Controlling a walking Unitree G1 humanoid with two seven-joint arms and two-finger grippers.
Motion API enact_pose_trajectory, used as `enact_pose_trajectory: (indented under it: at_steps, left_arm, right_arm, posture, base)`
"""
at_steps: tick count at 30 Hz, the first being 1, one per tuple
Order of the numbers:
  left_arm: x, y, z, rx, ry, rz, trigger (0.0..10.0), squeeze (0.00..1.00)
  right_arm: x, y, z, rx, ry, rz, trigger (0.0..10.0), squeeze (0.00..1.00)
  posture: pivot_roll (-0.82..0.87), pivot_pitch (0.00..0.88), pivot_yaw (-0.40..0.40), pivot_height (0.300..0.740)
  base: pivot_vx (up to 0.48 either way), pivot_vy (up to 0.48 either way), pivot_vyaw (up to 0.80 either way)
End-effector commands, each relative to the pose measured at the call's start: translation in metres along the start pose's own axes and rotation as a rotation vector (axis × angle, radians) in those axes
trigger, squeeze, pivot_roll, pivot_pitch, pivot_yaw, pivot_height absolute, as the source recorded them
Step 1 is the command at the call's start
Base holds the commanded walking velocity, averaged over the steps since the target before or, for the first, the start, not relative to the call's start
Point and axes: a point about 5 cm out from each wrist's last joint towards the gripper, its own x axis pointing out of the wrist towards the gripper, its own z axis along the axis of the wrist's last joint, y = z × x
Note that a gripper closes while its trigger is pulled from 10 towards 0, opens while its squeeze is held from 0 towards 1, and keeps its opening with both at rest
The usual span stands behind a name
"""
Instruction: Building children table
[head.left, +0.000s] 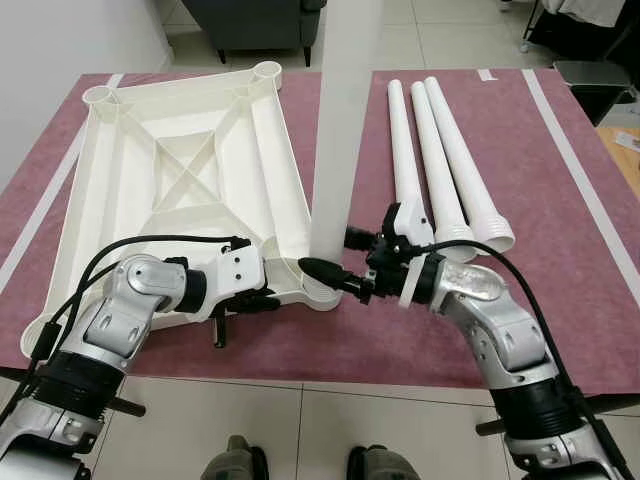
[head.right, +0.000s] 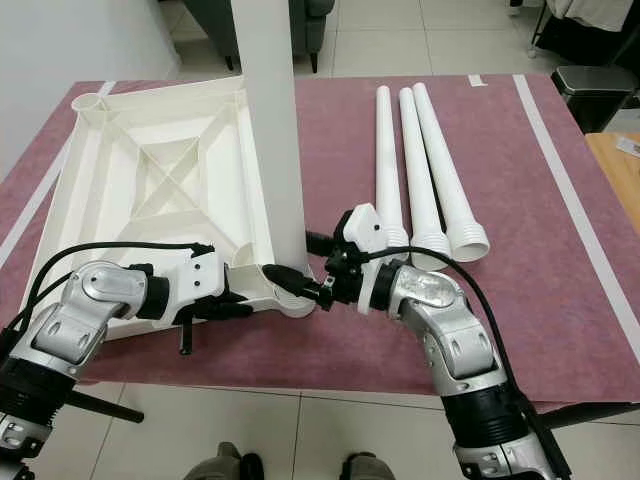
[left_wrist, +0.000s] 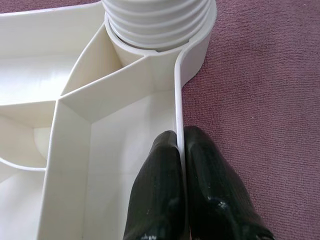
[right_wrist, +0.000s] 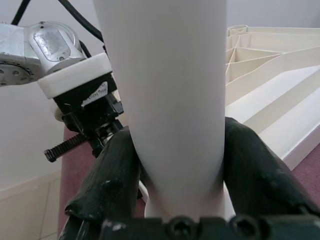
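Note:
The white plastic table top (head.left: 190, 170) lies upside down on a maroon mat (head.left: 560, 230). One white leg (head.left: 340, 130) stands upright in the near right corner socket (left_wrist: 200, 45), its threaded end (left_wrist: 155, 20) seated in it. My right gripper (head.left: 335, 275) is shut on this leg just above the socket, one black finger on either side (right_wrist: 120, 165). My left gripper (left_wrist: 180, 137) is shut on the table top's thin rim close to that same corner, and its arm reaches in from the near left (head.left: 150, 290). Three loose legs (head.left: 440, 160) lie side by side on the mat to the right.
The mat's near edge meets tiled floor (head.left: 330, 420), where my feet (head.left: 235, 462) stand. A dark armchair (head.left: 250, 25) is behind the mat. A black bin (head.left: 595, 80) and a wooden edge (head.left: 625, 150) sit at the far right. A white wall (head.left: 60, 50) runs along the left.

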Motion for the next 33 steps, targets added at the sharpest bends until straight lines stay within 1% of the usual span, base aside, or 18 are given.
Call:
enact_pose_trajectory:
  at_steps: [1,6,8,9,10,11,16,17,18,20,23,26,27,28,29,30,31,33]
  left_arm:
    - [0.002,0.001,0.006,0.021,-0.014,0.013,0.0,0.0]
    - [0.007,0.005,0.011,-0.001,-0.043,0.04,0.0,0.0]
    - [0.011,0.008,0.014,-0.014,-0.064,0.06,0.0,0.0]
    - [0.011,0.008,0.014,-0.014,-0.064,0.06,0.0,0.0]
    - [0.014,0.011,0.017,-0.024,-0.076,0.073,0.0,0.0]
    - [0.014,0.011,0.017,-0.024,-0.076,0.073,0.0,0.0]
    - [0.024,0.026,0.025,-0.07,-0.107,0.145,0.0,0.0]
    - [0.025,0.028,0.025,-0.075,-0.108,0.153,0.0,0.0]
    - [0.025,0.028,0.025,-0.075,-0.108,0.153,0.0,0.0]
    - [0.026,0.033,0.025,-0.092,-0.106,0.179,0.0,0.0]
    - [0.028,0.038,0.025,-0.106,-0.103,0.198,0.0,0.0]
    - [0.03,0.044,0.025,-0.117,-0.096,0.224,0.0,0.0]
    - [0.031,0.045,0.026,-0.122,-0.098,0.228,0.0,0.0]
    - [0.031,0.045,0.026,-0.122,-0.098,0.228,0.0,0.0]
    - [0.032,0.048,0.027,-0.126,-0.101,0.232,0.0,0.0]
    - [0.032,0.048,0.027,-0.126,-0.101,0.232,0.0,0.0]
    - [0.034,0.049,0.028,-0.129,-0.103,0.237,0.0,0.0]
    - [0.035,0.05,0.029,-0.132,-0.106,0.242,0.0,0.0]
  right_arm:
    - [0.003,0.006,-0.004,0.012,0.006,0.02,0.0,0.0]
    - [0.004,0.003,-0.011,0.014,0.026,-0.058,0.0,0.0]
    - [0.006,-0.001,-0.017,0.003,0.051,-0.143,0.0,0.0]
    - [0.006,-0.001,-0.017,0.003,0.051,-0.143,0.0,0.0]
    - [0.006,-0.004,-0.02,-0.005,0.066,-0.2,0.0,0.0]
    - [0.006,-0.004,-0.02,-0.005,0.066,-0.2,0.0,0.0]
    - [0.001,-0.015,-0.035,-0.013,0.105,-0.439,0.0,0.0]
    - [0.0,-0.016,-0.037,-0.01,0.11,-0.471,0.0,0.0]
    - [0.0,-0.016,-0.037,-0.01,0.11,-0.471,0.0,0.0]
    - [-0.003,-0.019,-0.04,-0.003,0.12,-0.552,0.0,0.0]
    - [-0.004,-0.02,-0.043,-0.025,0.133,-0.615,0.0,0.0]
    - [-0.005,-0.022,-0.052,-0.045,0.2,-0.738,0.0,0.0]
    - [-0.005,-0.022,-0.054,-0.035,0.218,-0.782,0.0,0.0]
    - [-0.005,-0.022,-0.054,-0.035,0.218,-0.782,0.0,0.0]
    - [-0.004,-0.022,-0.058,-0.023,0.24,-0.842,0.0,0.0]
    - [-0.004,-0.022,-0.058,-0.023,0.24,-0.842,0.0,0.0]
    - [-0.002,-0.02,-0.059,-0.014,0.253,-0.886,0.0,0.0]
    - [0.001,-0.017,-0.059,-0.002,0.256,-0.912,0.0,0.0]
  posture:
    - [0.0,0.118,0.09,0.74]
    - [0.0,0.117,0.09,0.74]
    - [-0.01,0.117,0.09,0.74]
    - [-0.01,0.117,0.09,0.74]
    - [-0.01,0.117,0.09,0.74]
    - [-0.01,0.117,0.09,0.74]
    - [-0.01,0.124,0.094,0.74]
    - [-0.01,0.124,0.094,0.74]
    - [-0.01,0.124,0.094,0.74]
    - [-0.01,0.126,0.097,0.74]
    - [-0.01,0.128,0.099,0.74]
    - [-0.01,0.131,0.101,0.74]
    - [-0.01,0.131,0.101,0.74]
    - [-0.01,0.131,0.101,0.74]
    - [-0.02,0.133,0.101,0.74]
    - [-0.02,0.133,0.101,0.74]
    - [-0.02,0.135,0.102,0.74]
    - [-0.02,0.134,0.101,0.74]
  base:
    - [0.0,0.0,0.0]
    - [0.0,0.0,0.0]
    - [0.0,0.0,0.0]
    - [0.0,0.0,0.0]
    - [0.0,0.0,0.0]
    - [0.0,0.0,0.0]
    - [0.0,0.0,0.0]
    - [0.0,0.0,0.0]
    - [0.0,0.0,0.0]
    - [0.0,0.0,0.0]
    - [0.0,0.0,0.0]
    - [0.0,0.0,0.0]
    - [0.0,0.0,0.0]
    - [0.0,0.0,0.0]
    - [0.0,0.0,0.0]
    - [0.0,0.0,0.0]
    - [0.0,0.0,0.0]
    - [0.0,0.0,0.0]
